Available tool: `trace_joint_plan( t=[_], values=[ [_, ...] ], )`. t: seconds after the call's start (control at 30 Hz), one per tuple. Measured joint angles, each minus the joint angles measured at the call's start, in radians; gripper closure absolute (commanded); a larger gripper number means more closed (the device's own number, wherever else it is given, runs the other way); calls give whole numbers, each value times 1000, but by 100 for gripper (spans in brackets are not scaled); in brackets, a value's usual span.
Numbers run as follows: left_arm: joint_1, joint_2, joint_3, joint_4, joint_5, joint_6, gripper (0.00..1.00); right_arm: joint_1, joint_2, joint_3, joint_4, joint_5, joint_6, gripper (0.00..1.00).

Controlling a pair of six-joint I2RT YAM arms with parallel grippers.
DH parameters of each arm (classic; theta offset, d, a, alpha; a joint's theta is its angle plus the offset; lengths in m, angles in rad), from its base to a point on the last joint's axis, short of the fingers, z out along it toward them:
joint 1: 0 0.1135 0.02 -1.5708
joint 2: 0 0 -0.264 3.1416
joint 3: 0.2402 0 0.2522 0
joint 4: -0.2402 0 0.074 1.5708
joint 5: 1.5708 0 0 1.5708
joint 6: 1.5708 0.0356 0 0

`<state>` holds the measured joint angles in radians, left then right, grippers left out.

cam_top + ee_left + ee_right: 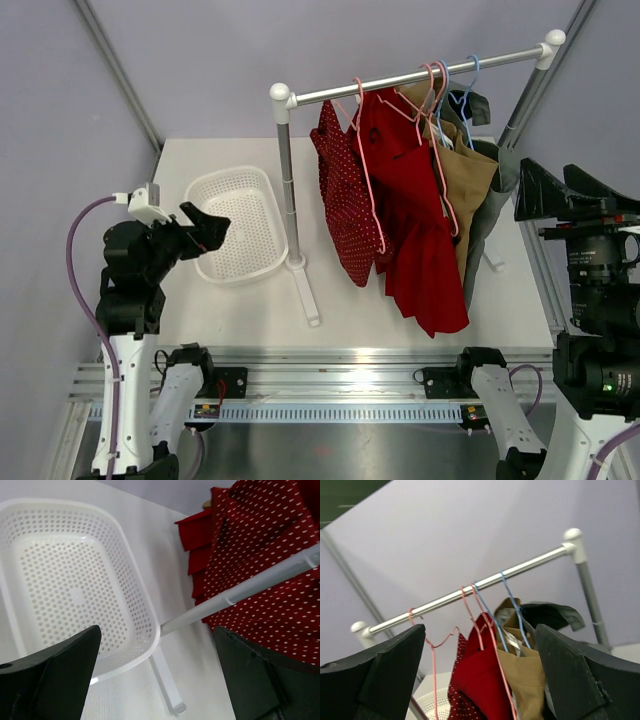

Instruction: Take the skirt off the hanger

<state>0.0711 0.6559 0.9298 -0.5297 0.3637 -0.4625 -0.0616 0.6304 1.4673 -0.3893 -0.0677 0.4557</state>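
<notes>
A dark red polka-dot skirt point(345, 205) hangs on a pink hanger point(362, 120) at the left end of the rail point(410, 76). It also shows in the left wrist view point(265, 545) and the right wrist view point(465, 705). Beside it hang a plain red garment point(415, 235), a tan one point(470, 180) and a grey one point(492, 200). My left gripper point(207, 225) is open and empty over the basket's near left rim, well left of the skirt. My right gripper point(548, 182) is open and empty, right of the rack and facing the garments point(480, 680).
A white perforated basket point(262, 195) sits on the table left of the rack's post point(288, 185). The post's foot bar point(305, 290) runs towards the near edge. The rack's right post point(520, 110) stands near my right arm. Blue hangers point(507, 605) carry the tan and grey garments.
</notes>
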Motion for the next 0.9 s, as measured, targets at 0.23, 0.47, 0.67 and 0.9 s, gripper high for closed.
trace_joint_plan(
  t=[0.23, 0.47, 0.67, 0.9],
  values=[
    [-90, -20, -42, -135, -166, 33, 1, 0, 64, 53, 73, -187, -25, 1],
    [-185, -25, -58, -204, -330, 22, 1, 1, 334, 280, 29, -141, -72, 1],
    [-205, -21, -62, -211, -373, 19, 1, 1, 558, 441, -2, -80, -101, 16],
    [-205, 13, -62, -212, -385, 19, 1, 1, 642, 370, -59, -84, -70, 23]
  ],
)
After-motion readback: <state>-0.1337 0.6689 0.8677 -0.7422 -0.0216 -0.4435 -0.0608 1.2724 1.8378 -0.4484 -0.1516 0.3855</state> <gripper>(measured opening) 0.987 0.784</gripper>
